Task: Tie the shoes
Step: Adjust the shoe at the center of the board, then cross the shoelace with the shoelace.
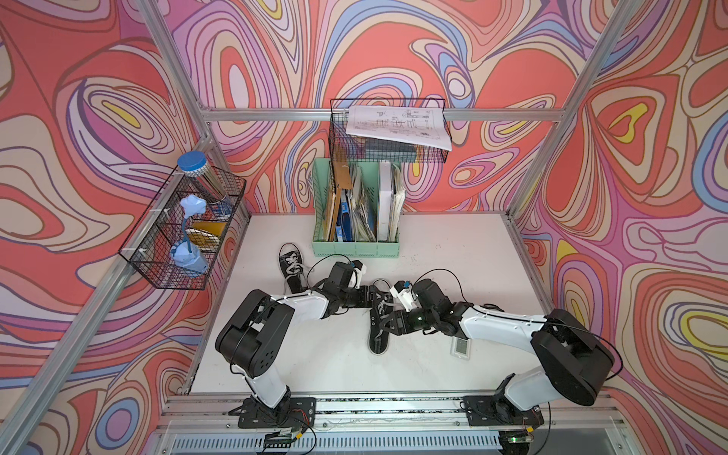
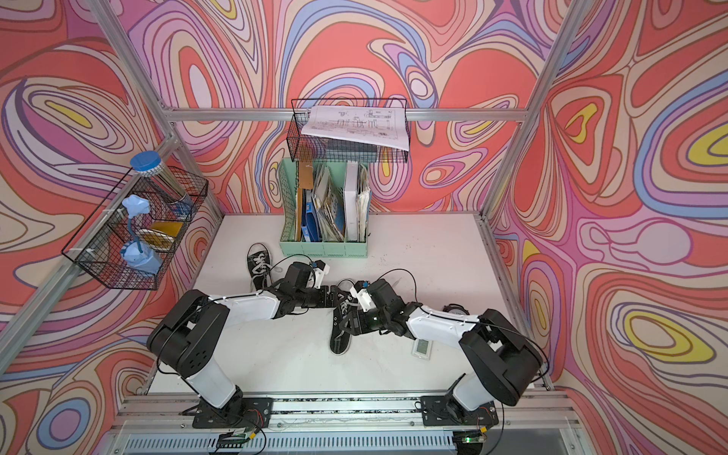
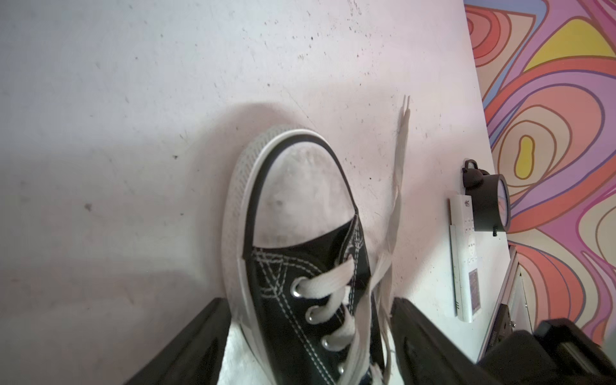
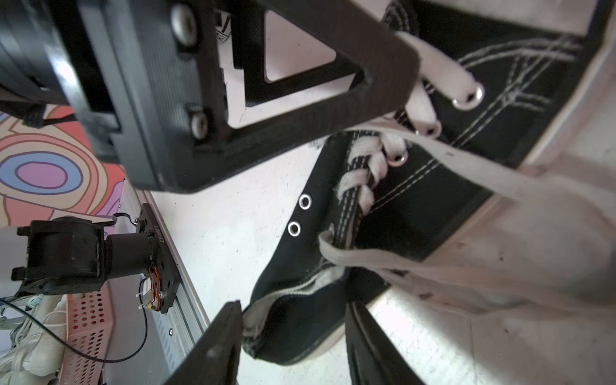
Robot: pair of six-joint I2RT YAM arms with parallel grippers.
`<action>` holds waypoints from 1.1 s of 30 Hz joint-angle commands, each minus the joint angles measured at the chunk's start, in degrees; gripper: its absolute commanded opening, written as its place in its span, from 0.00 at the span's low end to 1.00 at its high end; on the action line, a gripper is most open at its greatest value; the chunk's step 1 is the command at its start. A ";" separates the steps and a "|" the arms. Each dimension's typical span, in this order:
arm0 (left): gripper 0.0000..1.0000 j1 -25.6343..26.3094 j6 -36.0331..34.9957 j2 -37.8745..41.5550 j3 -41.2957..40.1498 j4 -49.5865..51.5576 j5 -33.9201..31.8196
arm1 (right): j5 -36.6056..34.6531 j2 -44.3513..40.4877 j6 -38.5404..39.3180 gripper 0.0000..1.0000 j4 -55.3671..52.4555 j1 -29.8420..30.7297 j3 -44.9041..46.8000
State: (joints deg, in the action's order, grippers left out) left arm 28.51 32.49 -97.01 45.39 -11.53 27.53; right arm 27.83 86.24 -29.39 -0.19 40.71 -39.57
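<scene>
One black shoe [image 1: 377, 342] [image 2: 339, 340] with loose white laces lies mid-table, heel toward the front edge. My left gripper [image 1: 372, 296] [image 3: 306, 301] stands open astride its laced front, and a bright strip shows between one finger [image 3: 200, 340] and the sole. The toe cap [image 3: 300, 193] looks pale here. A free lace end [image 3: 398, 173] trails on the table. My right gripper [image 1: 384, 321] [image 4: 293, 305] is part open over this shoe's heel [image 4: 300, 330]. The other shoe [image 1: 291, 268] [image 2: 258, 268] lies apart at the back left.
A green file organizer [image 1: 356, 220] stands at the back, with a wire basket [image 1: 388, 130] of papers above it. Another wire basket [image 1: 185, 228] hangs on the left wall. A white remote [image 3: 466, 256] with a small display and a black clock [image 3: 490, 203] lie at the right.
</scene>
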 commanded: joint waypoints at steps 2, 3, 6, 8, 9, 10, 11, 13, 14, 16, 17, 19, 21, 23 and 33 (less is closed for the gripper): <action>0.83 -0.76 -3.94 4.55 0.10 5.50 -4.81 | -7.02 -4.54 1.75 0.56 -4.88 0.16 -1.96; 0.84 -0.97 -4.74 5.77 -0.32 6.89 -6.45 | -9.78 -5.45 2.17 0.58 -6.57 0.16 -2.37; 0.86 -1.13 -6.40 9.03 -2.09 10.60 -9.92 | -18.58 -6.76 3.08 0.62 -12.59 0.07 -4.78; 0.86 -1.07 -6.65 11.10 -4.03 11.49 -10.32 | -23.96 -7.15 3.13 0.64 -15.16 -0.14 -6.11; 0.86 -1.01 -6.72 12.42 -5.14 11.52 -10.17 | -26.13 -7.23 3.11 0.65 -15.91 -0.32 -6.54; 0.86 -1.06 -6.86 13.29 -5.91 11.61 -9.81 | -27.46 -7.23 3.11 0.65 -16.15 -0.52 -6.73; 0.85 -1.09 -7.20 13.91 -6.47 11.73 -8.98 | -28.84 -7.01 2.81 0.65 -16.16 -0.84 -6.85; 0.83 -1.02 -8.44 14.09 -6.49 12.77 -6.53 | -30.20 -6.26 2.07 0.65 -15.90 -1.84 -6.97; 0.81 -1.08 -8.97 13.84 -6.28 13.75 -5.60 | -30.23 -5.77 1.88 0.65 -16.06 -2.48 -7.23; 0.77 -0.66 -9.45 13.20 -6.62 13.82 -4.19 | -30.70 -4.89 2.08 0.65 -17.17 -3.41 -7.94; 0.76 -0.48 -9.41 12.64 -7.03 12.93 -3.31 | -31.31 -4.54 2.43 0.65 -17.76 -3.60 -8.30; 0.71 -0.37 -9.22 11.21 -7.15 11.31 -1.15 | -31.87 -4.28 2.97 0.65 -18.18 -3.60 -8.51; 0.66 -0.37 -9.30 9.33 -6.60 10.14 0.74 | -31.16 -4.14 2.86 0.65 -17.39 -3.62 -7.99; 0.65 -0.38 -9.62 7.92 -6.07 9.53 1.80 | -30.27 -3.65 2.50 0.65 -16.82 -3.66 -7.47; 0.58 -0.36 -10.52 4.17 -5.01 6.25 4.49 | -28.85 -3.10 2.14 0.65 -15.22 -3.62 -5.87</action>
State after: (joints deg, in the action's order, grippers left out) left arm 27.83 23.33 -91.39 39.27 -3.55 30.74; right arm -1.50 82.30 -27.14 -16.25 37.15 -46.13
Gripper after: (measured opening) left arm 0.598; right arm 0.655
